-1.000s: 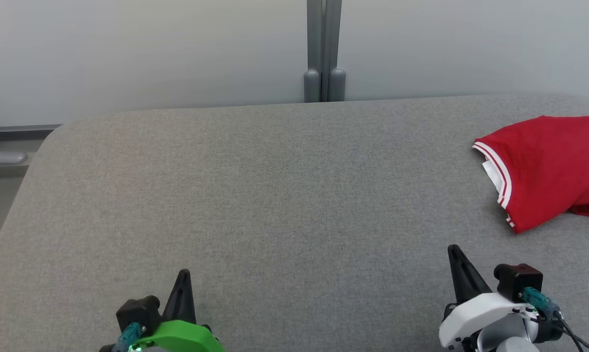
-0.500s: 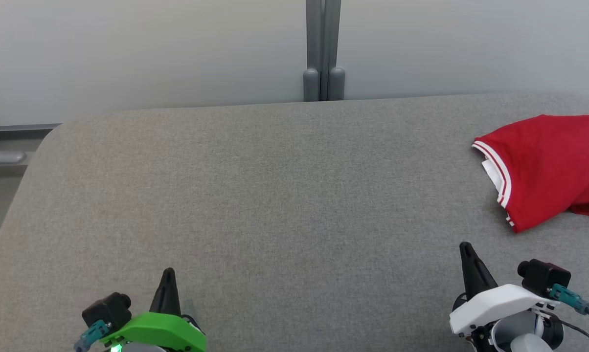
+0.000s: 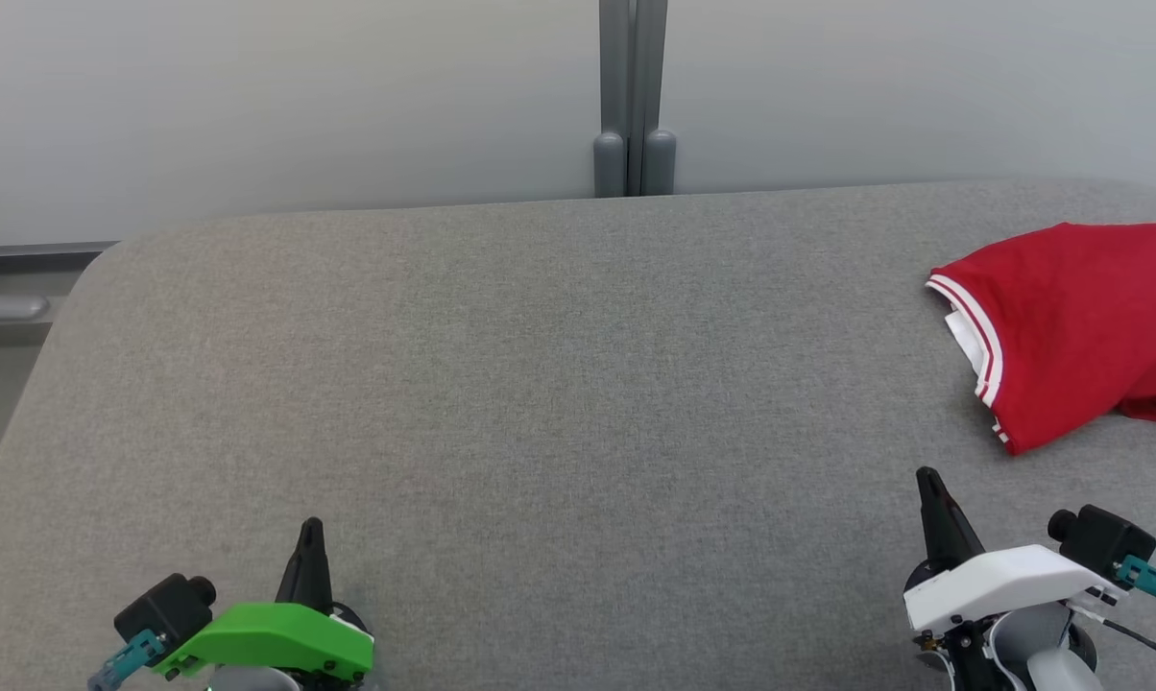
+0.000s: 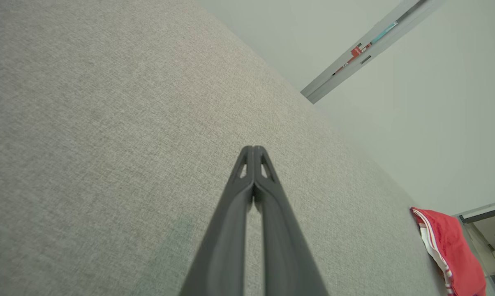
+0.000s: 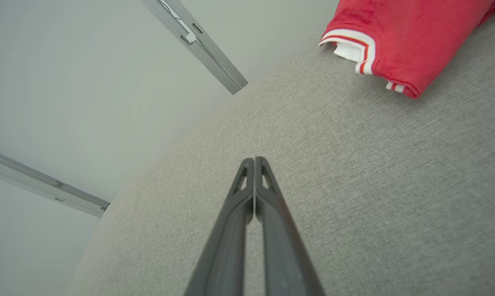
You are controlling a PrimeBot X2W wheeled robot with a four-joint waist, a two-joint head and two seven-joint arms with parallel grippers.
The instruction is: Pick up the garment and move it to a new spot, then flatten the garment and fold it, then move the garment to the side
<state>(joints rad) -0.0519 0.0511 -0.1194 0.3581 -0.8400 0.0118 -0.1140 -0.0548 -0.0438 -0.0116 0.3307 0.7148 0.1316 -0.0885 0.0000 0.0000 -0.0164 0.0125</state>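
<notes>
1. Your red shirt (image 3: 1068, 326) lies bunched on the grey table (image 3: 540, 384) at the far right. Its right side runs past the edge of the head view.
2. One hem, trimmed in white and red stripes, faces left toward the middle of the table, with a bit of white cloth showing under it.
3. Your right gripper (image 3: 927, 475) sits at the lower right, fingers pressed tip to tip and gripping nothing. The shirt lies ahead of it and slightly to its right, near but not touching.
4. Your left gripper (image 3: 311, 526) sits at the lower left, likewise pinched closed and empty. The shirt is well apart from it, far across the table to the right.
5. In both wrist views the 2 fingers meet at their tips over grey cloth.
</notes>
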